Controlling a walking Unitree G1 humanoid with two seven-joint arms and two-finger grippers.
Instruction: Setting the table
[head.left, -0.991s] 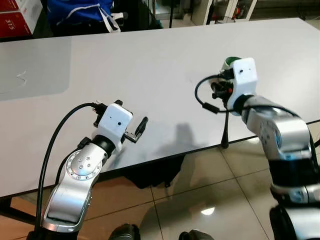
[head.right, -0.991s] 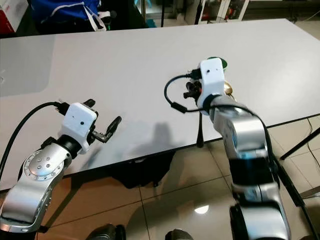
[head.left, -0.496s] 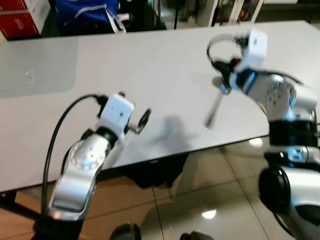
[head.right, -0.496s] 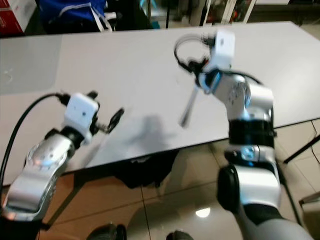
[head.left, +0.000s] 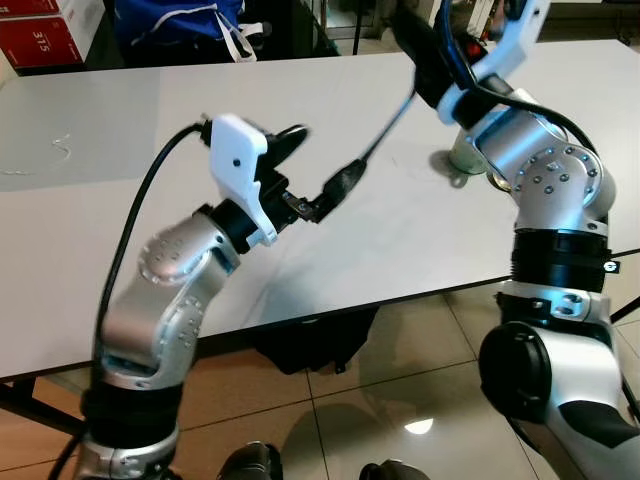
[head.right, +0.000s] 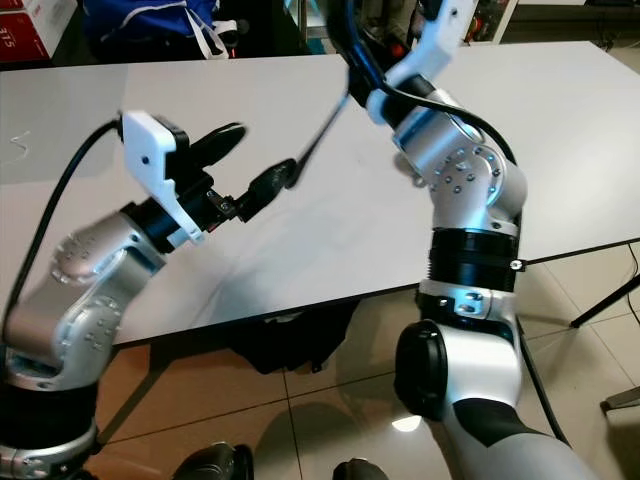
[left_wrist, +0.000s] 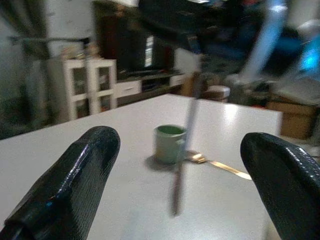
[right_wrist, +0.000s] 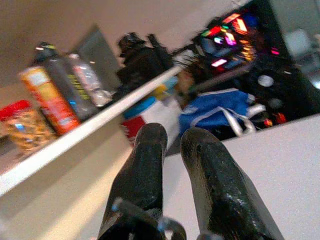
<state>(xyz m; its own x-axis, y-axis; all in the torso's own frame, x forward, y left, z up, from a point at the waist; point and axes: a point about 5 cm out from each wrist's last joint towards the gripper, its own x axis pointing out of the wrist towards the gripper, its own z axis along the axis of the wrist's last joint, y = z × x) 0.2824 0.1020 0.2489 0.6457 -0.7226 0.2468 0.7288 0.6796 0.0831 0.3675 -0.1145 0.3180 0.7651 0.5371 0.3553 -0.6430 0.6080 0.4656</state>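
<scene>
Knife (head.left: 385, 125) hangs from right fingers (right_wrist: 150, 165), in front of left fingers (left_wrist: 75, 185)

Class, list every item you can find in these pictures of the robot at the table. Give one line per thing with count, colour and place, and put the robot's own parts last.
Table: one, white, in front of the robot.
Mug: one, green, on the table at the robot's right.
Spoon: one, gold, lying beside the mug.
Long utensil: one, dark handle, held in the air over the table.
Bag: one, blue with white straps, beyond the far edge.
Boxes: red and white, far left corner.
Floor: shiny tiles, under the table.
Left gripper: black fingers apart, raised toward the utensil's free end.
Right gripper: black fingers close together, raised high, holding the utensil.
</scene>
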